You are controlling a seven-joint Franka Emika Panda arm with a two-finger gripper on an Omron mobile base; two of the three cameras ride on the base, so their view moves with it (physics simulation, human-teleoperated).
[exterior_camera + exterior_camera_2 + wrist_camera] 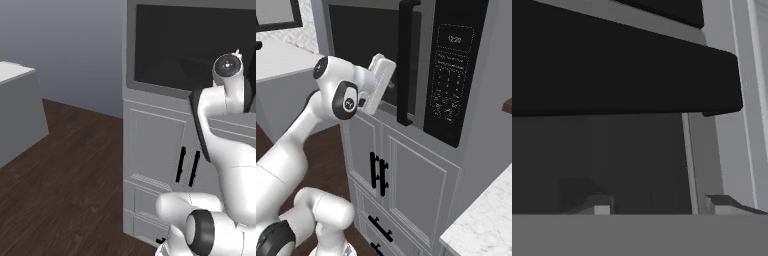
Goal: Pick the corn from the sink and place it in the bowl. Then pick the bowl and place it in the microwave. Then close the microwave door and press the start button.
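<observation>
Microwave door [371, 45] shut — above the cabinets [401, 175], handle [405, 65] at its right.

Grey cabinet doors [406, 175], paired, panelled, each with a black vertical handle [378, 174] at the meeting edge. Drawer front [381, 225] below at 6 o'clock, with a black bar pull [380, 226]. Dark wood-plank floor [60, 180]. Pale grey island block [17, 110] at 9 o'clock in the left base view. White marbled worktop [481, 220] at 4 o'clock in the right base view. Second pale worktop [281, 57] at 10 o'clock, patterned wall tiles [303, 25] behind. Plain blue-grey wall [65, 45].
</observation>
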